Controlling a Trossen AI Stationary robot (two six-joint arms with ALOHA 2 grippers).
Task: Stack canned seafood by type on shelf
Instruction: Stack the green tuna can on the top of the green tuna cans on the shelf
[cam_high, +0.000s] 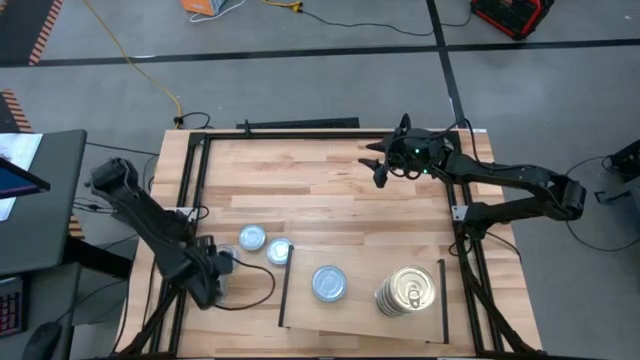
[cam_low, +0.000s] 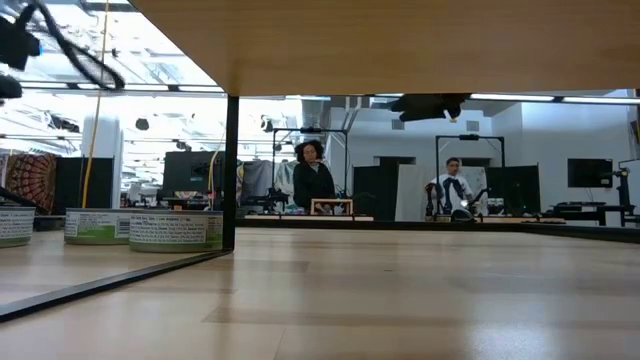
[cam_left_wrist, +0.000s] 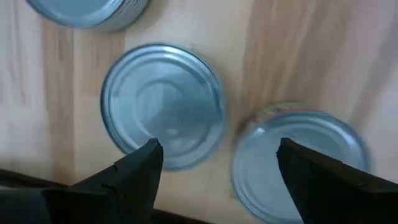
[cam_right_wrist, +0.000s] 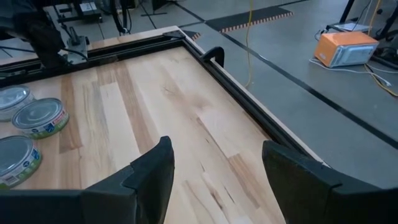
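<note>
The shelf (cam_high: 362, 318) is a pale board with black side strips at the table's near edge. On it sit one silvery-blue tin (cam_high: 328, 283) and a stack of gold-lidded tins (cam_high: 405, 292). At least three more silvery-blue tins (cam_high: 252, 238) (cam_high: 279, 251) rest on the tabletop left of the shelf. My left gripper (cam_high: 225, 262) hovers open beside them; its wrist view shows it (cam_left_wrist: 217, 149) above two silvery-blue lids (cam_left_wrist: 163, 102) (cam_left_wrist: 298, 162), with a third (cam_left_wrist: 87, 9) farther off. My right gripper (cam_high: 380, 165) is open over the table's far middle (cam_right_wrist: 214, 149).
Black frame rails (cam_high: 195, 180) run along the table's left, far and right edges. Bare tabletop (cam_high: 320, 190) lies between the two arms. In the low view three tins (cam_low: 175, 230) stand at left, and people (cam_low: 313, 180) are in the room behind.
</note>
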